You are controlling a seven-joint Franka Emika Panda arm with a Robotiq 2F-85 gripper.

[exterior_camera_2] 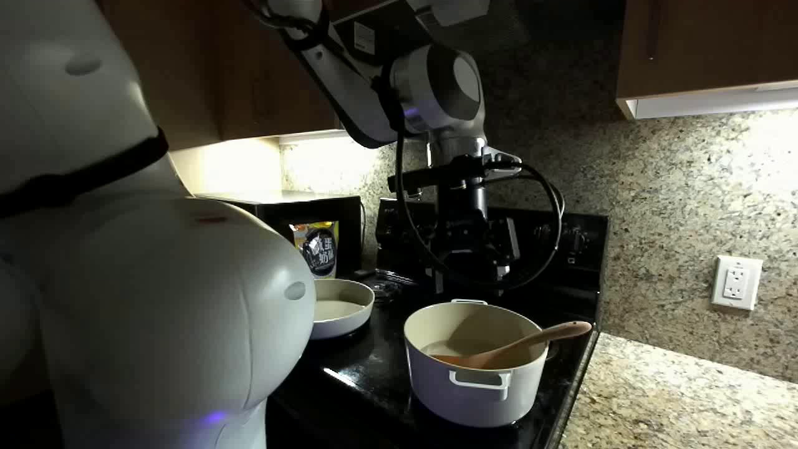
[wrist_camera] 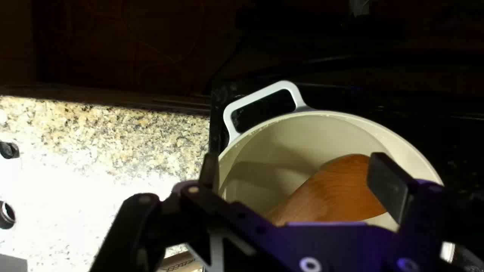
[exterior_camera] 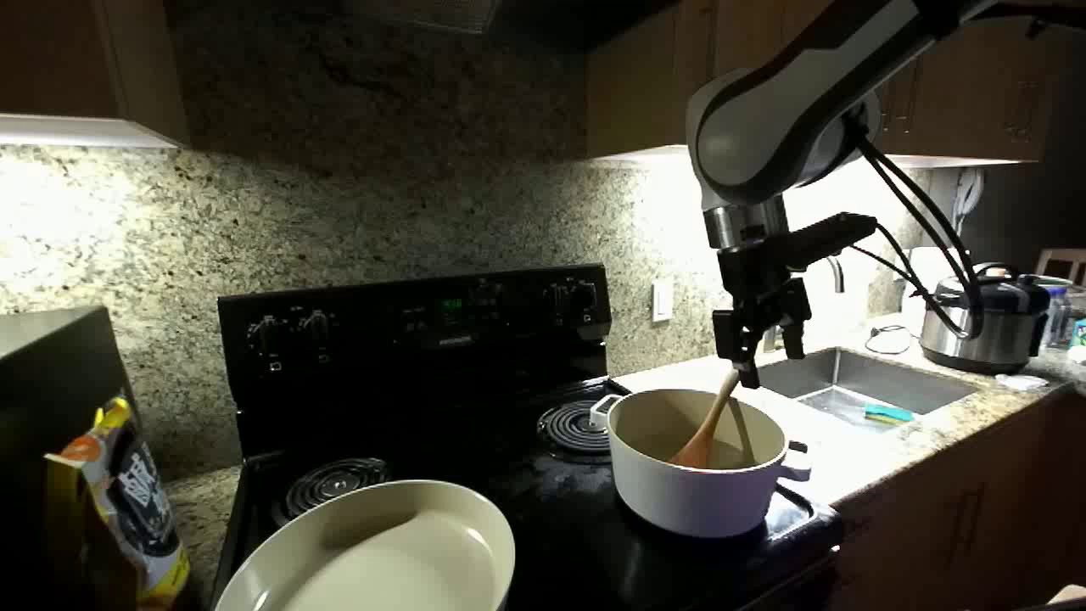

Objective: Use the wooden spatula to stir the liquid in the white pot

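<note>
The gripper (wrist_camera: 297, 173) hangs over the white pot (exterior_camera: 696, 505), its jaws wide apart and holding nothing. The wooden spatula (exterior_camera_2: 511, 349) lies below, head inside the pot, handle slanting up over the rim towards the counter (exterior_camera_2: 654, 386), its end off to that side of the gripper. In the wrist view its long axis runs oblique to the closing line, so a sideways shift and wrist turn look necessary. The rim is the edge to clear; counter-side, there seems room to move

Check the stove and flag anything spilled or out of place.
Pale smudges beside the pot break up the black stovetop in an exterior view: perhaps residue, perhaps glare. Nothing else stands out.
</note>
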